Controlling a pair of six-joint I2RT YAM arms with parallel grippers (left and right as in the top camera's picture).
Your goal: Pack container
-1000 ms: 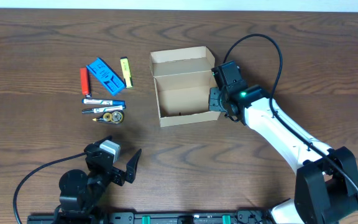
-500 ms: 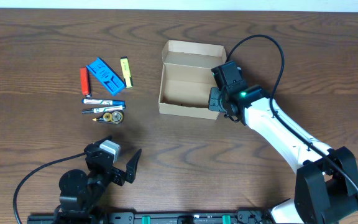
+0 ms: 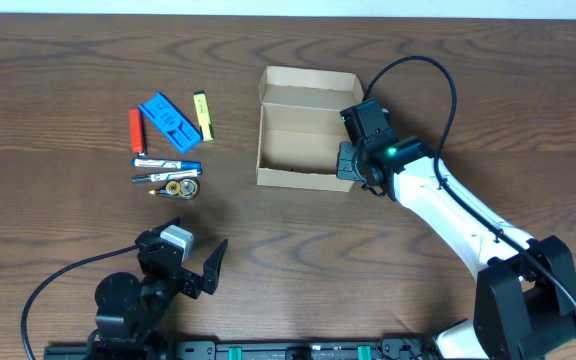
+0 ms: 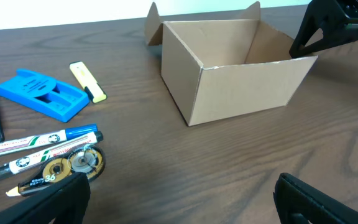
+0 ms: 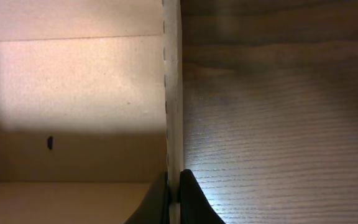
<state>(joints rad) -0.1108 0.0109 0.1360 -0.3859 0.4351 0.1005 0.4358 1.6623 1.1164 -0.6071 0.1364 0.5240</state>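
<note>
Your right end effector (image 5: 173, 186) is squeezing tight on the right side wall of the container (image 3: 303, 178). In the right wrist view, its two black fingers (image 5: 194, 199) are pinching the thin cardboard edge. One finger is sitting inside the box and one outside.

The container is sitting on the brown wooden surface (image 3: 88, 60), near the middle and toward the far side. Its top is standing open, with the lid flap (image 3: 308, 80) folded back on the far side. The inside is showing bare cardboard.

Your left end effector (image 3: 183, 262) is hanging at the near left, well apart from the box. Its fingers are spreading wide and gripping nothing.

A little bunch of things is lying on the surface to the left of the container. There is a red stapler (image 3: 135, 129), a blue plastic piece (image 3: 170, 122) and a yellow highlighter (image 3: 202, 115). Two white pens (image 3: 166, 163) are lying side by side, with two small round gold pieces (image 3: 180, 187) just beside them.
</note>
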